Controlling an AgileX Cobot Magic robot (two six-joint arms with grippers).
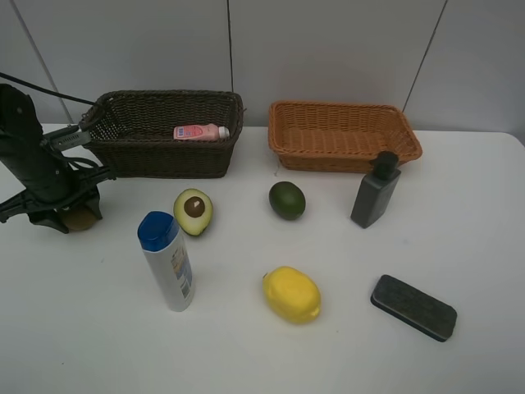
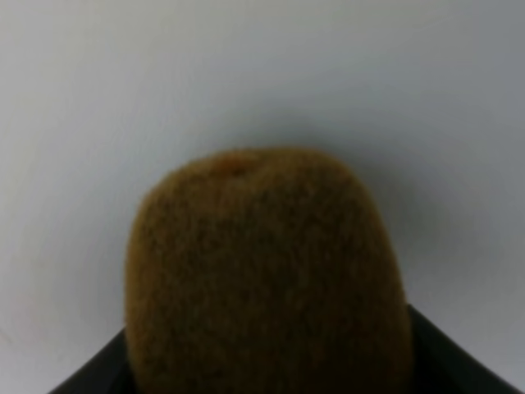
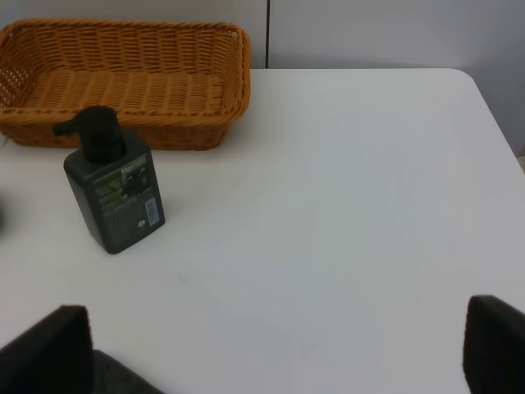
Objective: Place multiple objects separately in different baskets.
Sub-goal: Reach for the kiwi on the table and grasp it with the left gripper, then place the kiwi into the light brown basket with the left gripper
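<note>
— White table [image 1: 246, 345], pale wall [image 1: 328, 49] behind. Where's the kiwi [image 2: 264, 275]?
— On the table's left side, near the dark basket [image 1: 164, 158]. The left gripper [image 1: 70, 217] is down around it; the jaws pinch it.
— And the right gripper [image 3: 271, 355]?
— Spread wide, holding nothing, held high, well back from the pump bottle [image 3: 115, 199] and orange basket [image 3: 123, 86].

The left arm [image 1: 33, 156], at nine o'clock in the high view, is matte black and tubular, with a thin black cable [image 1: 41, 89] and a silver lettered fitting [image 1: 70, 138]. The right gripper [image 3: 275, 336] has black, blocky fingers [image 3: 49, 349].
</note>
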